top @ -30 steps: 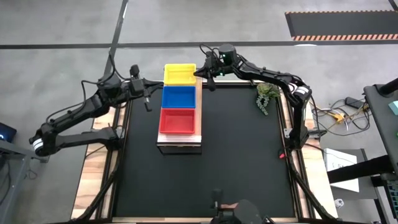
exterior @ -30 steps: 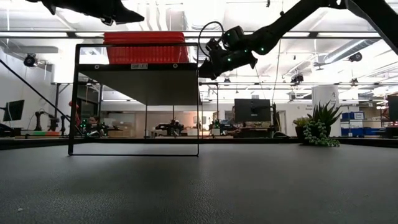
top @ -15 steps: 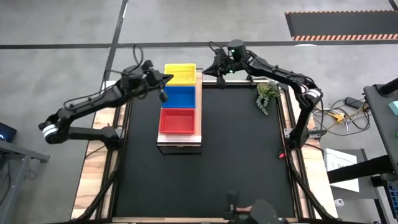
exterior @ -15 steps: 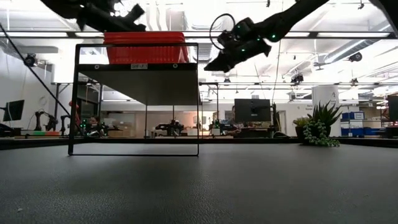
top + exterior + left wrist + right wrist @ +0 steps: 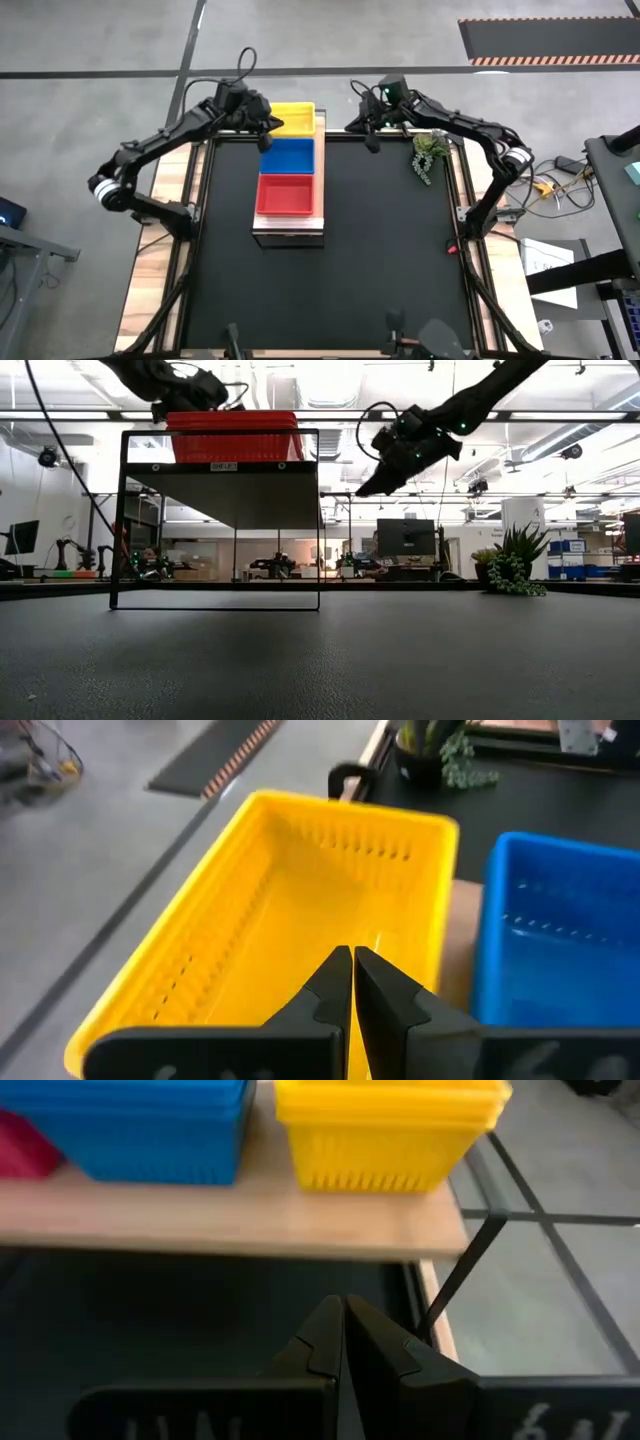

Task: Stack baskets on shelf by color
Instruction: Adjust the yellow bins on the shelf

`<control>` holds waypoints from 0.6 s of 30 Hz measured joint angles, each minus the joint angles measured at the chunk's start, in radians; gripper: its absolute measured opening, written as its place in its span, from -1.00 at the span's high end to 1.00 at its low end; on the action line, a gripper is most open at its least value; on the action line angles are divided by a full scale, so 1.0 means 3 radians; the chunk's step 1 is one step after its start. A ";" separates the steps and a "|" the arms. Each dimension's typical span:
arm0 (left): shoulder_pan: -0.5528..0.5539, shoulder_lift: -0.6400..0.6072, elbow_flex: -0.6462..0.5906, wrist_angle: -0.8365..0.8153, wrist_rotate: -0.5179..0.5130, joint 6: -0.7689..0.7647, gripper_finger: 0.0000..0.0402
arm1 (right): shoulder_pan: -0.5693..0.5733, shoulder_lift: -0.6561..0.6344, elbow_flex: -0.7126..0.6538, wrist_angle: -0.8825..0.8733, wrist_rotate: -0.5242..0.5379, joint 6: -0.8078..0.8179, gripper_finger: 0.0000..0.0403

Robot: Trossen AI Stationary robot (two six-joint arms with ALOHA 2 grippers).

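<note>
On the black tabletop (image 5: 380,250), the shelf (image 5: 288,232) is being seen running from centre toward 12 o'clock, its wooden top carrying three stacks in a row. Nearest is the red stack (image 5: 286,194), the blue stack (image 5: 288,156) is sitting in the middle, and the yellow stack (image 5: 290,119) is lying farthest, at the 12 o'clock end. No basket is being seen loose on the tabletop, so the sorting is being judged finished or nearly so.

The step in hand is being read as the drawing back of the empty grippers from the yellow stack to rest. To do it well, the grippers should be kept clear of the baskets, so the stacks are left standing without being knocked off the shelf.

The left gripper (image 5: 266,128) is being held pinched shut and empty over the yellow stack's 9 o'clock rim, its arm being stretched in from 9 o'clock with the elbow bent. The right gripper (image 5: 371,139) is likewise being held closed on nothing, hanging off the shelf at about 1 o'clock, near a small plant (image 5: 428,155), its arm being arched in from 3 o'clock.
</note>
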 joint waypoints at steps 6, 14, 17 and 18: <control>0.0042 0.0119 0.0035 -0.0029 0.0031 -0.0010 1.00 | -0.0031 -0.0108 -0.0149 0.0012 -0.0004 -0.0085 0.96; 0.0039 0.0123 0.0033 -0.0148 0.0046 -0.0028 1.00 | -0.0134 -0.0128 -0.0208 0.0008 -0.0230 -0.0078 0.96; 0.0039 0.0123 0.0033 -0.0160 0.0046 -0.0030 1.00 | -0.0136 -0.0128 -0.0214 0.0003 -0.0266 -0.0071 0.96; 0.0039 0.0123 0.0033 -0.0173 0.0048 -0.0030 1.00 | -0.0136 -0.0128 -0.0214 0.0002 -0.0269 -0.0071 0.96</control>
